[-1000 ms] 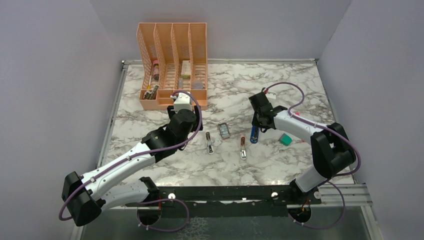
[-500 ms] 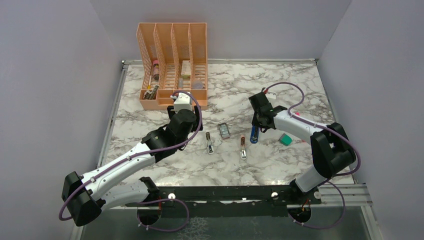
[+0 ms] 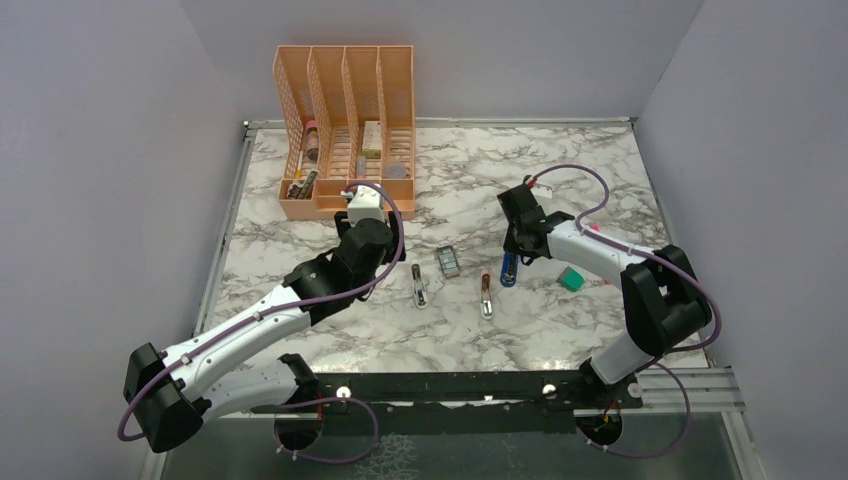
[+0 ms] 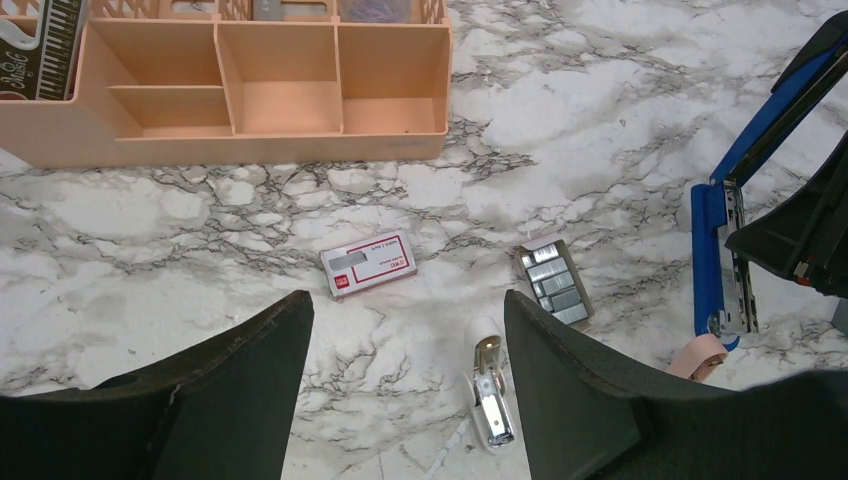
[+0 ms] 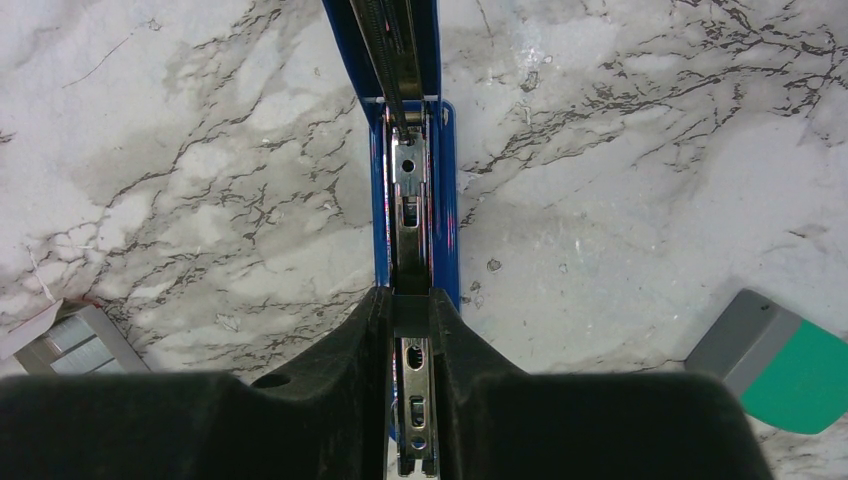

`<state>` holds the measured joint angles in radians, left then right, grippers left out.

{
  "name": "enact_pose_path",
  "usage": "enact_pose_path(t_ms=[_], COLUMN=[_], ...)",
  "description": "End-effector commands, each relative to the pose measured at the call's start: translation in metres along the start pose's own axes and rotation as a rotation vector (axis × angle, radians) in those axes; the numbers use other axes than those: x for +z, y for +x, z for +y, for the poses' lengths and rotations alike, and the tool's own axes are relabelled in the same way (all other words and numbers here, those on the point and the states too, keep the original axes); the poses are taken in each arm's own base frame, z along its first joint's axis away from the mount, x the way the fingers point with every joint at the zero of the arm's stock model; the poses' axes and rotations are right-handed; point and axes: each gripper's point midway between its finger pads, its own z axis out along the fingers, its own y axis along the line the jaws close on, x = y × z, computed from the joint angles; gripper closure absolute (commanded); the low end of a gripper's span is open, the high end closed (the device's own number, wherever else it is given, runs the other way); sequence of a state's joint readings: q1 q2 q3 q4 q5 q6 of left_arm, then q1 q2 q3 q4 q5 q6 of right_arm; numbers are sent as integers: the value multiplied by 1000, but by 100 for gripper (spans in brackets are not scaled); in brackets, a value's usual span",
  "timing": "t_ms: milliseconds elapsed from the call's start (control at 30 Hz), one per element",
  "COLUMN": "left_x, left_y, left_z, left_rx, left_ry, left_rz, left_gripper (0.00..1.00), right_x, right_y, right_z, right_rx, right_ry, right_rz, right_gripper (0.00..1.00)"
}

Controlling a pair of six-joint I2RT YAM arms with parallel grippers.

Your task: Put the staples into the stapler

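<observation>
The blue stapler lies right of the table's middle, its top arm swung up and open. My right gripper holds a small strip of staples over the metal magazine rail that runs along the stapler's blue base. The staples, a small red-and-white box, lie flat on the marble ahead of my left gripper, which hangs open above the table with nothing between its fingers. In the top view my left arm hides the box. An open tray of staple strips lies between the box and the stapler.
A peach desk organizer stands at the back left. A small white stapler lies by my left gripper's right finger. A brownish small item lies next to the blue stapler, a teal block right of it.
</observation>
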<state>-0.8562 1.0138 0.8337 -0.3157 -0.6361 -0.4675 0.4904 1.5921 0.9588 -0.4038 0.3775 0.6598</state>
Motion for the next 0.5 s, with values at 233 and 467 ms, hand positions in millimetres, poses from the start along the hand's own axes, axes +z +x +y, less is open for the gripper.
enact_pose_path(t_ms=[233,467], left_x=[0,0], left_y=[-1,-2], left_z=[-2,-2], left_rx=[-16,-18], left_ry=[17,16], left_rz=[-2,-5], left_gripper=[29,29], right_x=[-1,-8], right_y=[4,-6], right_z=[-12,-8], right_rx=[15,27], right_ry=[57,37], right_rz=[19,-11], right_gripper=[74,68])
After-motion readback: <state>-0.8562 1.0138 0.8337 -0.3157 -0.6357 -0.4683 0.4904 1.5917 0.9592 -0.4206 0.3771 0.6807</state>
